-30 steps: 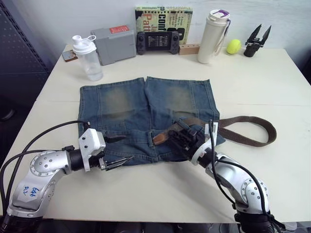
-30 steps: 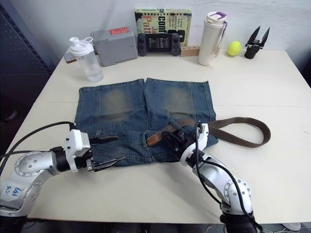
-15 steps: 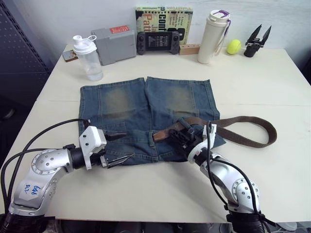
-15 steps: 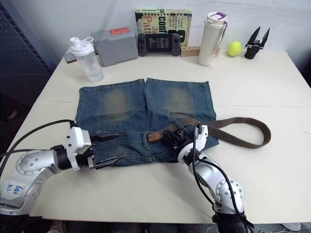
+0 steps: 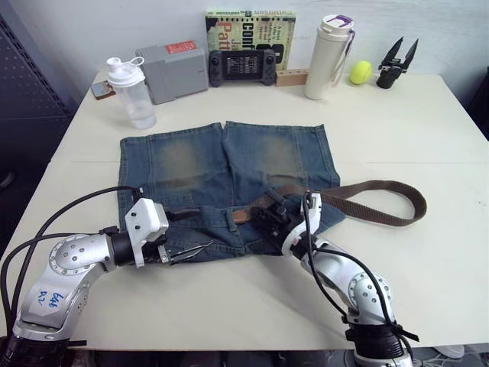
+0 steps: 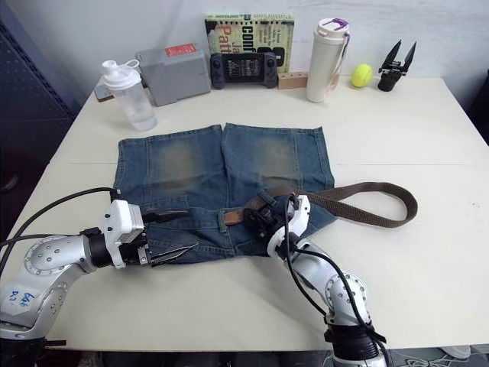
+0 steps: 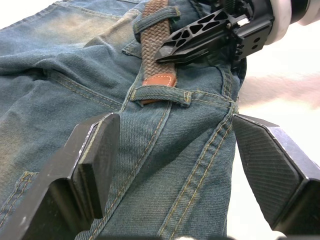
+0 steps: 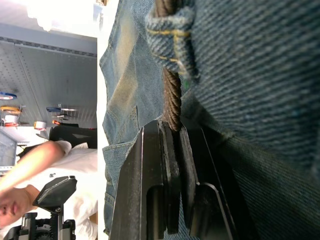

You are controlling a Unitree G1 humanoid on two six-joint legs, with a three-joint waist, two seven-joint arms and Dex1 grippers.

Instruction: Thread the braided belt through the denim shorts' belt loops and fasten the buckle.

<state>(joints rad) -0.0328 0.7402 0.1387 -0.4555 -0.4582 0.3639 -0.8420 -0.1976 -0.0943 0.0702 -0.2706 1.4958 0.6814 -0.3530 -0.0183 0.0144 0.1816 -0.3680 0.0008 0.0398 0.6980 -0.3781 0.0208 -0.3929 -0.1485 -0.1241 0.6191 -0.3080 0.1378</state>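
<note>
The denim shorts [image 5: 229, 164] lie flat with the waistband toward me. The braided belt [image 5: 382, 202] curves over the table on the right and runs left along the waistband under a belt loop [image 7: 156, 18]. Its tan leather tip [image 7: 159, 77] is tucked under a second belt loop [image 7: 160, 95]. My right gripper [image 5: 266, 213] is shut on the belt [image 8: 171, 102] just behind that tip. My left gripper [image 5: 191, 232] is open, low over the waistband to the left of the tip, with its fingers [image 7: 95, 160] spread. The buckle is out of view.
Along the table's far edge stand a clear shaker bottle [image 5: 127, 93], a grey box [image 5: 174, 70], a game controller [image 5: 246, 66], a book [image 5: 250, 27], a white flask [image 5: 325, 56], a yellow ball [image 5: 358, 73] and a spare black gripper [image 5: 391, 67]. A person [image 8: 30, 170] shows beyond the table.
The camera has shifted slightly. My right gripper has dropped lower and slid a little left along the belt. The left gripper holds about the same place, still open.
</note>
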